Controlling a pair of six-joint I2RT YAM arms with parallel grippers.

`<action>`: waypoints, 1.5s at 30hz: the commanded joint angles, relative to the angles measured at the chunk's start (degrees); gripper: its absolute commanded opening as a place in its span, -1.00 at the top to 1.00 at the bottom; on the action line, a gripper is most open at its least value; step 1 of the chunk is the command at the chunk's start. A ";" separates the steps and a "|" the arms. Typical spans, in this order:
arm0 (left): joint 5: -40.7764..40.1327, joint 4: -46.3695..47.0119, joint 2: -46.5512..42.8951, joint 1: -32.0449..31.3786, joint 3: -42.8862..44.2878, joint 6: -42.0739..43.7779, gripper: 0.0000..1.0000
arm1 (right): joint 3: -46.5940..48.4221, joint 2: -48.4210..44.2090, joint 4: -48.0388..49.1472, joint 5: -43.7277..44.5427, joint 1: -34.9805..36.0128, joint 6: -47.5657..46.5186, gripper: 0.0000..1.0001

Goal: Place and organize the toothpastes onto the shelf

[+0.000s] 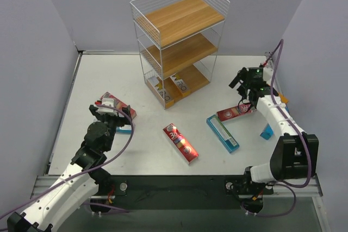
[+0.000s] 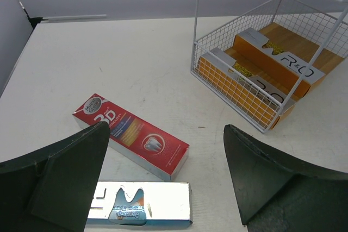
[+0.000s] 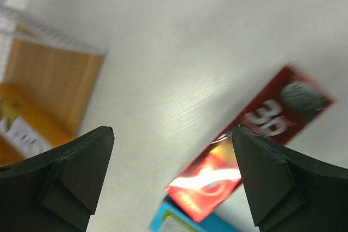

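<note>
Judging from their shape, the toothpastes are light, stiff cardboard cartons. Their glossy faces could slide between the pads, and their thin walls would dent under a hard squeeze. The best hold is likely across the narrow width near the middle of the length, so that a carton hangs level and does not swing.

The left gripper stands wide, holding nothing, above a red 3D carton lying flat on the table. A silver-and-blue carton lies just beside it on the near side. The right gripper is likewise spread wide and empty over another red carton. That view is blurred, but this carton seems to lie flat with one end against a teal carton. A third red carton lies mid-table.

The shelf stands at the far side, with two orange-and-white cartons already on its lowest board.
</note>
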 commanded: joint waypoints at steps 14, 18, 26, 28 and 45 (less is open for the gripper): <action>9.05 2.24 3.33 7.79 2.43 -3.78 -0.95 | 39.14 30.32 -15.85 -10.89 -21.05 -40.78 -0.97; 9.14 2.51 4.65 8.67 2.17 -3.61 -0.95 | 42.13 34.81 -16.20 -17.31 -23.86 -43.88 -1.00; 9.75 2.86 6.85 8.76 2.08 -3.08 -0.95 | 45.83 41.49 -18.31 -19.17 -26.85 -47.74 -1.00; 10.19 2.95 7.20 8.85 2.08 -2.99 -0.95 | 46.27 42.29 -19.02 -19.43 -27.11 -48.01 -1.00; 14.32 3.56 4.04 10.61 2.52 -5.01 -0.95 | 29.41 31.22 -17.09 -15.74 -13.77 -43.71 -0.56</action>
